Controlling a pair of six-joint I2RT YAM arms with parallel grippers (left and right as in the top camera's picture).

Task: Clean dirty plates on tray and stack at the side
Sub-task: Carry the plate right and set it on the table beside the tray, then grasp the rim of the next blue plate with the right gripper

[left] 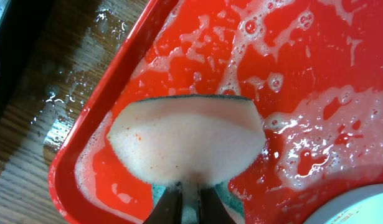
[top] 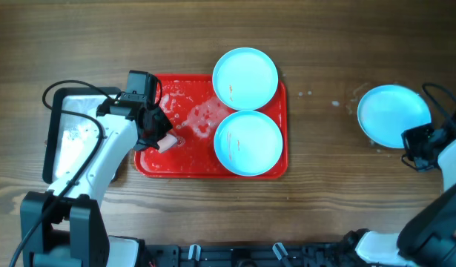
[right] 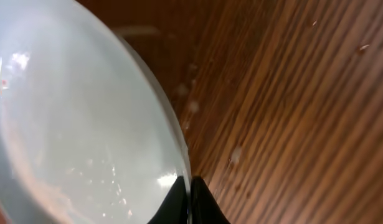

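From overhead, the red tray point(top: 150, 162) sits mid-desk point(top: 324, 44) with 2 plates point(top: 245, 78) on its right half, one behind the other. A lone plate point(top: 391, 111) is well off to the right, and I cannot tell whether it is resting or lifted. The left tool point(top: 162, 139) is over the tray's foamy left end, and the right tool point(top: 413, 144) is at the lone plate's near edge. In the left wrist view, the left tool is clenched on a soft pink-and-green sponge point(left: 185, 140), low over the soapy tray floor. In the right wrist view, the right tool is pinched on the lone plate's rim. Judging by the gloss and suds, the plates are stiff, likely breakable and slippery when wet. The raised rim is the only real purchase, so a firm pinch there seems wise.
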